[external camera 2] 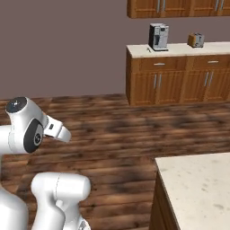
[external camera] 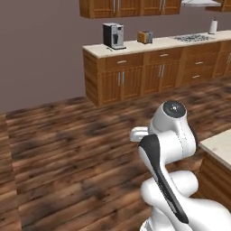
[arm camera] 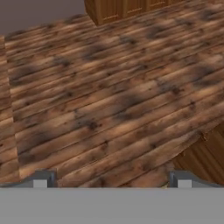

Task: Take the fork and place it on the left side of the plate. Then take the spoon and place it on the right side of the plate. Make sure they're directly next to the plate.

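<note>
Looking along the hand, you see the pincer (arm camera: 112,179) spread wide over the wooden floor (arm camera: 109,100), holding nothing. You cannot tell where fork, spoon or plate lie; a pale surface (external camera 2: 197,188) sits beside the arm.

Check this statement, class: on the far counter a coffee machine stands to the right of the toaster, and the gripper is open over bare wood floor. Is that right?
Not quite. The coffee machine stands to the left of the toaster, as the left base view shows. The rest holds: on the far counter, and the gripper is open over the wood floor.
</note>
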